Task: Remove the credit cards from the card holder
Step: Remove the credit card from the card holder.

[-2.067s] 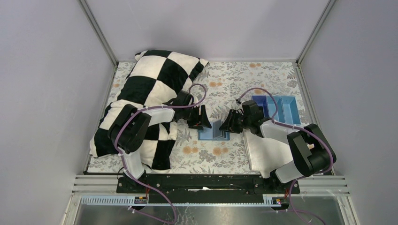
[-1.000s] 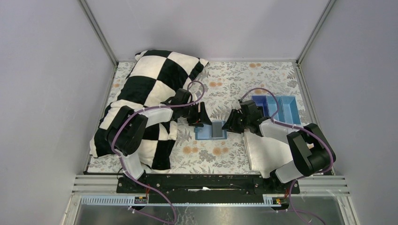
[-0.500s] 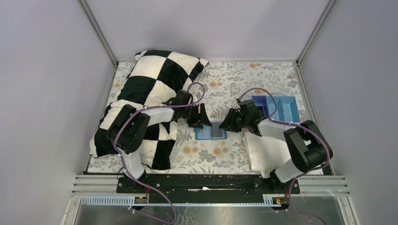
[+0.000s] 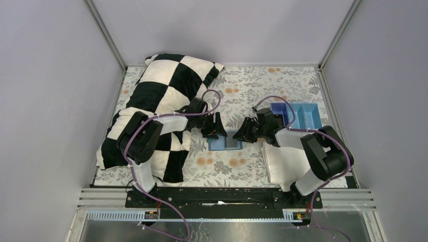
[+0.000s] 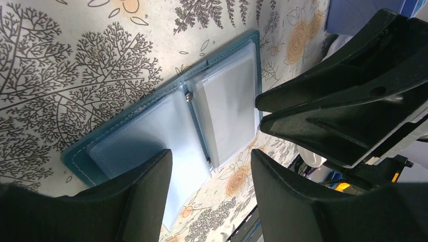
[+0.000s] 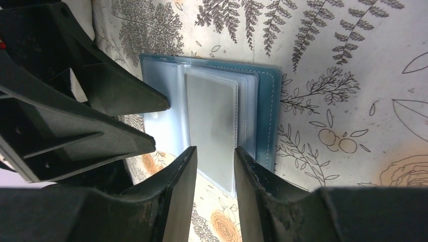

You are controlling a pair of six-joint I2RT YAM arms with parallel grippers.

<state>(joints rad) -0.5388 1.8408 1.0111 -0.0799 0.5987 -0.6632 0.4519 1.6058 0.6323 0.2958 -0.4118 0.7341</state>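
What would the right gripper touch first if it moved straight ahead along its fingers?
The right gripper would most likely meet the grey card in the top sleeve of the open card holder, just ahead between its fingers. The left gripper stands farther on; depth is hard to judge.

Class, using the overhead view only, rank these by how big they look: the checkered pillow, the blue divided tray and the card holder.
1. Checkered pillow, by far the largest.
2. Blue divided tray, partly hidden.
3. Card holder, smallest, also partly hidden.
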